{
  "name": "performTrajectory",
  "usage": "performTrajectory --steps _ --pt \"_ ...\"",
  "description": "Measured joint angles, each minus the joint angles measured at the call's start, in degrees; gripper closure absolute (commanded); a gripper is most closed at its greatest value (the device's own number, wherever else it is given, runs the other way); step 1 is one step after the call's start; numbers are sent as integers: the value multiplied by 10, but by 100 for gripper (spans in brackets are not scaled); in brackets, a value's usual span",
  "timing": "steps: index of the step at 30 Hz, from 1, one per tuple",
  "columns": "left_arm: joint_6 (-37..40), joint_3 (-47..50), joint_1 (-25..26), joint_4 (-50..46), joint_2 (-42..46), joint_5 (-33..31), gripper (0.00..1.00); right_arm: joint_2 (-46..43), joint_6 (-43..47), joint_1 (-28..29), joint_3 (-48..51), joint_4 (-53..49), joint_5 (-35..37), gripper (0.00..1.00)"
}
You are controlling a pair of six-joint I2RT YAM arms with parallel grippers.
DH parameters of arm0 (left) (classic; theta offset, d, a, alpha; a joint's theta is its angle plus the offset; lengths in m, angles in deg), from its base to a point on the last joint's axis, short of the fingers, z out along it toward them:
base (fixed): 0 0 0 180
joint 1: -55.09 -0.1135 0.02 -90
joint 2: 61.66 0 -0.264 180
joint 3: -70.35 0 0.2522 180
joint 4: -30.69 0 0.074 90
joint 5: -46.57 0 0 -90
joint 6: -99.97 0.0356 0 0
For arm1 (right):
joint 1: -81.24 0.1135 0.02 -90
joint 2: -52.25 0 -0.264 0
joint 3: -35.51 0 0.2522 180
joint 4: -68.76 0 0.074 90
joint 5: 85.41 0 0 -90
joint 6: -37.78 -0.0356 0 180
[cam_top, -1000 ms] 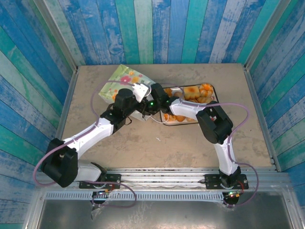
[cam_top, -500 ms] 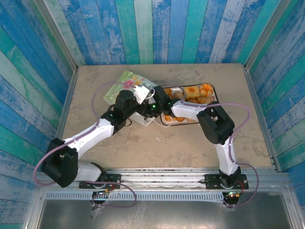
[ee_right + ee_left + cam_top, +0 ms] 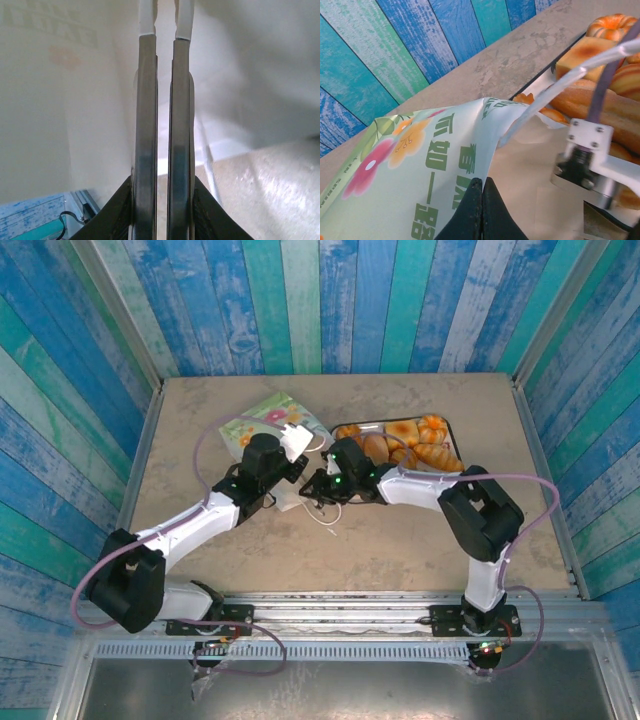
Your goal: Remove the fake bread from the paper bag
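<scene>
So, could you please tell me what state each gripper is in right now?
Left gripper: shut on the paper bag, at its edge.
Right gripper: nearly shut; cannot tell whether it pinches anything.

Top: high, from near side, looking down. Wrists: close-up (left shares paper bag [image 3: 420, 165] with top).

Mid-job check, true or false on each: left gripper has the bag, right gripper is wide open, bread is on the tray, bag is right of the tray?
1. The left gripper is clamped on the edge of the paper bag. True.
2. The right gripper is wide open. False: its fingers stand almost together, close against pale paper.
3. Pieces of fake bread lie on the tray. True.
4. The paper bag is to the right of the tray. False: in the top view it is to the tray's left.
</scene>
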Motion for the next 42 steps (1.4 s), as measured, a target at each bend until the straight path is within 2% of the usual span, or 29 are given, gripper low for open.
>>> performTrajectory --steps 14,42 --pt "-9 0 -1 7 -6 -15 100 -107 12 21 48 -57 44 97" --pt "-91 -85 -1 -11 -88 -116 100 -339 39 27 160 -174 121 98"
